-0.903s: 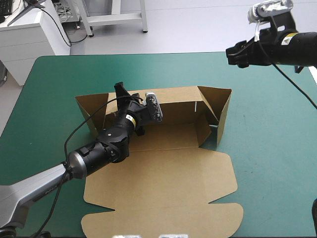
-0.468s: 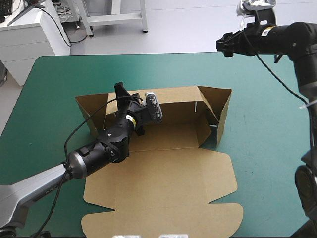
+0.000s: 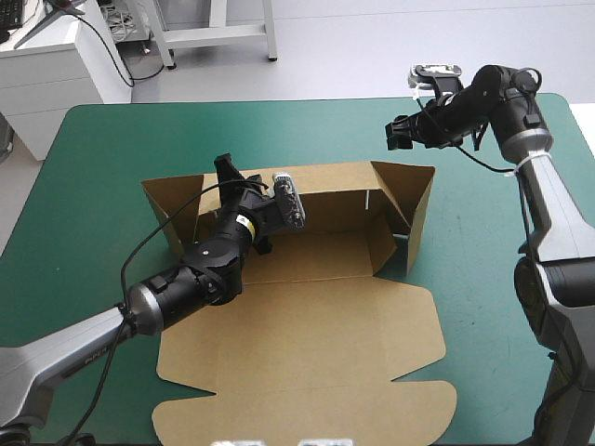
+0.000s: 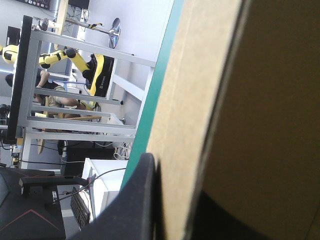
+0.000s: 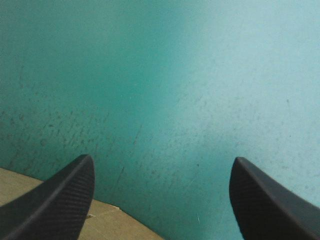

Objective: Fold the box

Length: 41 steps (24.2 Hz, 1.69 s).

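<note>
On the left arm [image 3: 177, 283], a small yellow label [image 3: 244, 221], too small to read. Desk [image 3: 102, 186] under a teal-green cover [image 3: 483, 279], with tiny dark scuffs seen close up. In the middle of the desk, the brown box [image 3: 316, 325]: back and side walls up, wide lid flat toward the near edge. Left tool [image 3: 226, 173] pinched tight on the back wall near the left corner. Right tool [image 5: 162, 160] spread wide, holding nothing, above the cover just past the box's far right corner.
</note>
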Motion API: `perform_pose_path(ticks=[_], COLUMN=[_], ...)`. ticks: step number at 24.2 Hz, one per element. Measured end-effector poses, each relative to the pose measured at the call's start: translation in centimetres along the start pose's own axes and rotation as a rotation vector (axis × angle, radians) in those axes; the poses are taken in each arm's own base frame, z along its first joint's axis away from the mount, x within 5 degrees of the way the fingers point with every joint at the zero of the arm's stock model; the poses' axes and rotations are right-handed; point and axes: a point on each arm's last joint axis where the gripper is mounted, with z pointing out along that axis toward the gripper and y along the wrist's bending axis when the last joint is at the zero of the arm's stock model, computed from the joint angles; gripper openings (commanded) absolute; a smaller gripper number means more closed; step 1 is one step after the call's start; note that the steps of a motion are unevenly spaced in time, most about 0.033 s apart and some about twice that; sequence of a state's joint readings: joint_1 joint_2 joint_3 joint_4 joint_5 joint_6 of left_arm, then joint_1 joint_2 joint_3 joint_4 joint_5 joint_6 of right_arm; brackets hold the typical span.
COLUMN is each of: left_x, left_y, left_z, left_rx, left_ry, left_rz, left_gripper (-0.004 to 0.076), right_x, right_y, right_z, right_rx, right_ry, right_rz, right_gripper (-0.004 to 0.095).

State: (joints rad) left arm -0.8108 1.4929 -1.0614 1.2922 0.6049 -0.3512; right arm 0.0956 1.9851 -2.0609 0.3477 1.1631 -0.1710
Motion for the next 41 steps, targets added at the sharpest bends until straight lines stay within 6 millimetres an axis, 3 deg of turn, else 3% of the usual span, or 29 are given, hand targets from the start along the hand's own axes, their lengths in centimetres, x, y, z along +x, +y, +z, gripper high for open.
perform_pose_path(ticks=[13,20,24,30,41], left_x=[0.0,0.0,0.0,0.0,0.0], left_y=[0.0,0.0,0.0,0.0,0.0], left_z=[0.0,0.0,0.1,0.0,0.0], left_rx=[0.000,0.000,0.001,0.000,-0.001], left_ry=[0.002,0.002,0.003,0.003,0.003], left_rz=[0.001,0.001,0.001,0.001,0.002], left_gripper=[-0.0006,-0.0006,-0.0006,-0.0006,-0.0006], right_x=[2.4,5.2,7.6,10.2,11.8], right_y=[-0.1,0.1,0.6,2.1,3.2], right_z=[1.0,0.8,-0.1,-1.9,-2.6], right_rx=[-0.023,-0.032,-0.062,-0.147,-0.260], right_ry=[0.148,0.227,0.266,0.178,0.169], right_rz=[0.045,0.048,0.017,-0.032,-0.079], right_gripper=[0.0694,0.0693,0.0693,0.0693,0.0693])
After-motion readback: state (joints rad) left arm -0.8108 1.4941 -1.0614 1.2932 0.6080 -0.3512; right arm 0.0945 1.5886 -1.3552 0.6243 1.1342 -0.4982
